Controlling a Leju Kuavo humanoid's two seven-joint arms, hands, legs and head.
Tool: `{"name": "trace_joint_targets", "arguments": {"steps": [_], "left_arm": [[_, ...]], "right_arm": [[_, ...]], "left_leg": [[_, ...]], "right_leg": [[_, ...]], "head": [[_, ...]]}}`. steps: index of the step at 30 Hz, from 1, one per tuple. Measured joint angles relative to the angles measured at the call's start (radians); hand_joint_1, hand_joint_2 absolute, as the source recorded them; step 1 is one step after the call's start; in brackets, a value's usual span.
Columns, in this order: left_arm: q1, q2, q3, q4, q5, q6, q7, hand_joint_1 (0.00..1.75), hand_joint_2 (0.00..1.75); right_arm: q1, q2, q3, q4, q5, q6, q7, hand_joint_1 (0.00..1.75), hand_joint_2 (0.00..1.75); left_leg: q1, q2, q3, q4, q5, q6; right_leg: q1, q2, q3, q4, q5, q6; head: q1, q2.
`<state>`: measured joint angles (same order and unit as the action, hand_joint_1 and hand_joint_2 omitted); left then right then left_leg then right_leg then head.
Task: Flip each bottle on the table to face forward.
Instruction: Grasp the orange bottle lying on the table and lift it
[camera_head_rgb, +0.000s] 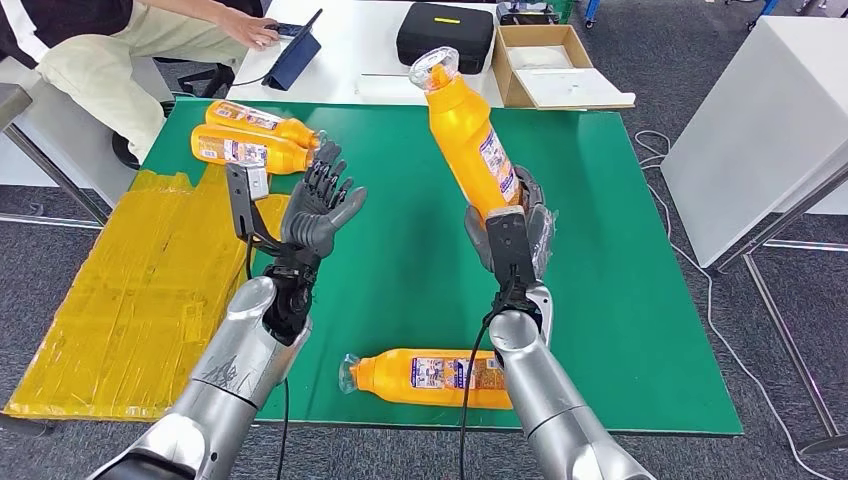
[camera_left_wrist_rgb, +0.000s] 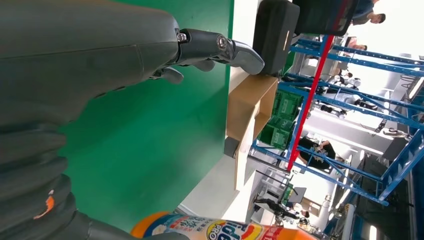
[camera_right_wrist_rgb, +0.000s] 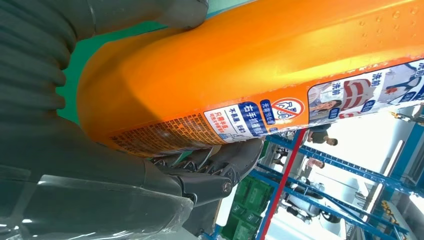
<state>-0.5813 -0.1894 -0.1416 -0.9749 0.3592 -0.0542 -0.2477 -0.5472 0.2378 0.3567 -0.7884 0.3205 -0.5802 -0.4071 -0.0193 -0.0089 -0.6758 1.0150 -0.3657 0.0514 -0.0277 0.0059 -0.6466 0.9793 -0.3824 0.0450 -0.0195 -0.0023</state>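
**Right hand holding one bottle aloft; three lying on table**

My right hand (camera_head_rgb: 508, 225) grips the raised bottle (camera_head_rgb: 467, 135) by its base, cap tilted toward the green table's (camera_head_rgb: 420, 250) far edge. My left hand (camera_head_rgb: 322, 205) hovers empty, fingers spread. Two bottles (camera_head_rgb: 250, 138) lie at the far left corner; one bottle (camera_head_rgb: 425, 377) lies along the near edge.

Beneath the left hand (camera_head_rgb: 320, 205) and the right hand (camera_head_rgb: 520, 225) I see a green table top (camera_head_rgb: 600, 250) standing on a grey carpet floor (camera_head_rgb: 680, 80). Beyond the right hand a white table (camera_head_rgb: 370, 50) carries a black case (camera_head_rgb: 445, 35) and an open cardboard box (camera_head_rgb: 545, 60), and beyond the left hand a seated person (camera_head_rgb: 120, 50) works at it. Outward of the left hand lies a yellow sheet (camera_head_rgb: 130, 290). Well outward of the right hand stands a second white table (camera_head_rgb: 760, 120), and past the left hand's fingertips blue racks (camera_left_wrist_rgb: 350, 125) stand in a brightly lit hall.
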Motion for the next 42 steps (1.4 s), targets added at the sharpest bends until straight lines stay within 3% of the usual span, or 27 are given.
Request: {"name": "trace_joint_targets", "arguments": {"steps": [11,18,25,42], "left_arm": [[-0.009,-0.017,-0.047,-0.017,0.012,-0.009,0.015,0.00,1.75],[-0.016,-0.024,-0.116,-0.082,-0.012,0.018,0.014,0.00,1.75],[-0.010,-0.024,-0.159,-0.177,-0.028,0.042,0.015,0.00,1.75],[-0.002,-0.002,-0.162,-0.218,-0.011,0.080,0.014,0.00,1.75]], "right_arm": [[-0.014,0.028,0.011,0.013,0.029,-0.054,-0.042,1.75,1.75],[-0.041,0.061,0.050,0.024,0.045,0.008,-0.088,1.75,1.75],[-0.074,0.105,0.156,0.066,0.098,0.061,-0.034,1.74,1.75],[-0.133,0.111,0.280,0.121,0.110,0.087,0.068,1.75,1.75]], "left_leg": [[0.000,0.000,0.000,0.000,0.000,0.000],[0.000,0.000,0.000,0.000,0.000,0.000],[0.001,-0.001,-0.001,0.000,0.000,0.000],[0.001,0.000,-0.001,0.000,0.000,0.000]], "right_leg": [[0.000,0.000,0.000,0.000,0.000,0.000],[0.000,0.000,0.000,0.000,0.000,0.000],[0.001,-0.001,0.000,0.000,0.000,0.000],[0.000,0.000,-0.001,0.000,0.000,0.000]], "head": [[0.000,0.000],[0.000,0.000],[0.000,0.000],[0.000,0.000]]}}
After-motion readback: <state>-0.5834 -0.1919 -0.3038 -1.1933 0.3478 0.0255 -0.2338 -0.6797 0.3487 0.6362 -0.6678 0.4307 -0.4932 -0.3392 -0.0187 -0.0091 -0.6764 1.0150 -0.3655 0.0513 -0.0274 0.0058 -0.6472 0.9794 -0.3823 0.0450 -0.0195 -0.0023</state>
